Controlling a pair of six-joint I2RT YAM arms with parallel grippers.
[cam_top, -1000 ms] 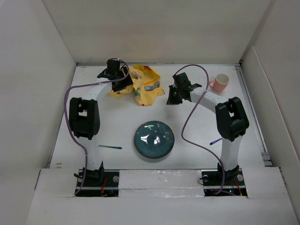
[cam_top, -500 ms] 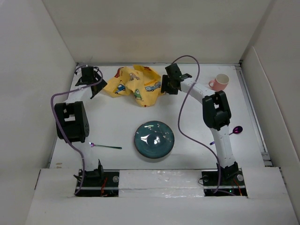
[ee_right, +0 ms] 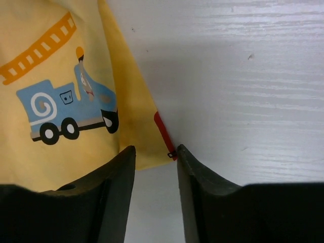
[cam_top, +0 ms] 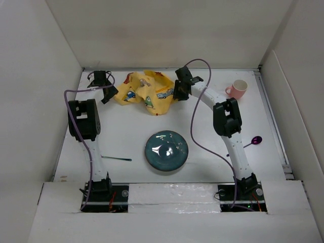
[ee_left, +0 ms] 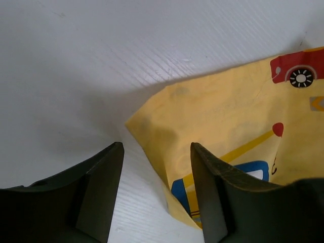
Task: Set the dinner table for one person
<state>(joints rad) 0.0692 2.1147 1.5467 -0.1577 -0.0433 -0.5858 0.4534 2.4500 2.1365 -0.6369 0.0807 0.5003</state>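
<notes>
Top view only: bench spans wall to wall, carrying plate, cup and yellow cloth at the far side. Wrist views only: left hand open astride a cloth corner; right hand parted, narrower, at another corner.

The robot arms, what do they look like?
The left arm and right arm have white links, black joint housings and a looping purple cable each. The left pincer and right pincer have two dark fingers each.
</notes>
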